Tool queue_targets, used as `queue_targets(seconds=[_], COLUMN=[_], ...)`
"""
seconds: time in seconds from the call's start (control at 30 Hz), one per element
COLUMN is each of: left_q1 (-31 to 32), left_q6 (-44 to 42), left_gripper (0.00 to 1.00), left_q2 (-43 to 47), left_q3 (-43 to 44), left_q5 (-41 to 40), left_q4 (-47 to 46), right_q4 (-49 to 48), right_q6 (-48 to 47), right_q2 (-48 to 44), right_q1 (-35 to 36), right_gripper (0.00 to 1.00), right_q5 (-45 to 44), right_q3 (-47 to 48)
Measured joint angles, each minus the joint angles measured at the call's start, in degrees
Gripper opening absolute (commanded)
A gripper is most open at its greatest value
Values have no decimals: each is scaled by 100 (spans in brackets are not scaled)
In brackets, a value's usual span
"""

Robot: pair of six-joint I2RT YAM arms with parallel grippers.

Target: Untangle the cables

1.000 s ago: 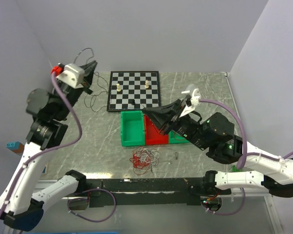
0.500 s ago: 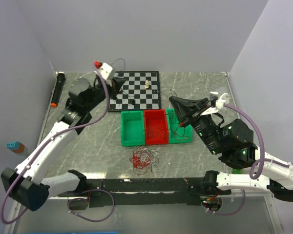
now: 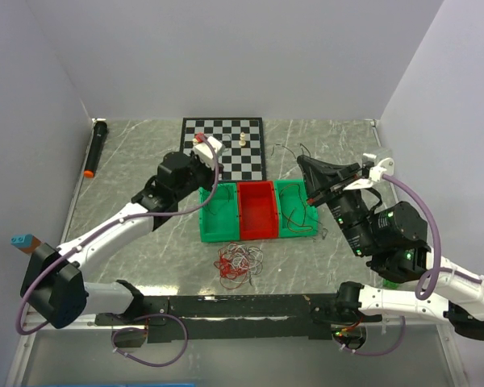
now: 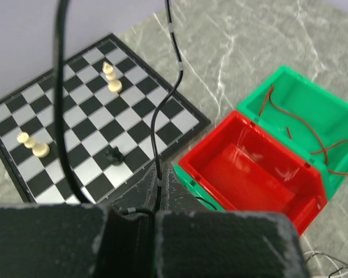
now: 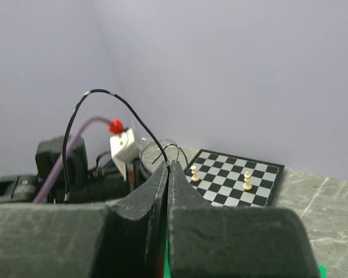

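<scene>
The left tool [image 4: 162, 171] has its fingers pressed together on a black cable [image 4: 156, 124], which rises from the tip and runs up out of the wrist view. Just below and to the right of that tip lies the red bin [image 3: 256, 211]. It stands between two green bins, the near green bin [image 3: 218, 234] under the left tool and the far green bin [image 3: 297, 234] beyond the red one. A red cable [image 3: 295, 214] curls inside the far green bin.

Ahead and to the left of the left tool is the chessboard [image 3: 226, 149], with two pale chess pieces [image 4: 111, 78] and a dark pawn [image 4: 112, 153] on it.

The right tool [image 5: 168, 165] is held above the table [image 3: 169, 258], over the far green bin's outer side, and is also squeezed closed. It pinches a black loop [image 5: 104, 92] that arches up and to the left of its tip. Whether this is the same strand that the left tool holds cannot be told.

The tangle of cables [image 3: 239, 262], red, white and black, lies on the table nearer the arm bases than both tools, in front of the bins, touched by neither.
</scene>
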State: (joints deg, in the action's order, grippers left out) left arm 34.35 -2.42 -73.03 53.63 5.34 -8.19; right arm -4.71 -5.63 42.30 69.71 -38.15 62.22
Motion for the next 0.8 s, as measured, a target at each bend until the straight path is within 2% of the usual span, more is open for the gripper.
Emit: queue_targets(seconds=[0.27, 0.7, 0.77, 0.8], left_q1=[328, 326, 332, 339], left_q6=[-81, 492, 507, 509], left_gripper=[1, 1, 3, 7], left_q2=[-251, -839, -940, -981], left_q3=[-385, -651, -728, -761], left_q5=[-459, -734, -737, -737], left_q4=[-323, -317, -313, -308], right_q4=[131, 402, 415, 435], right_q6=[136, 409, 472, 531], right_q2=[-98, -170, -175, -179], right_q1=[-258, -837, -981, -1067], right_gripper=[0, 0, 0, 0], right_q5=[72, 487, 603, 678], right_q3=[-76, -282, -323, -352])
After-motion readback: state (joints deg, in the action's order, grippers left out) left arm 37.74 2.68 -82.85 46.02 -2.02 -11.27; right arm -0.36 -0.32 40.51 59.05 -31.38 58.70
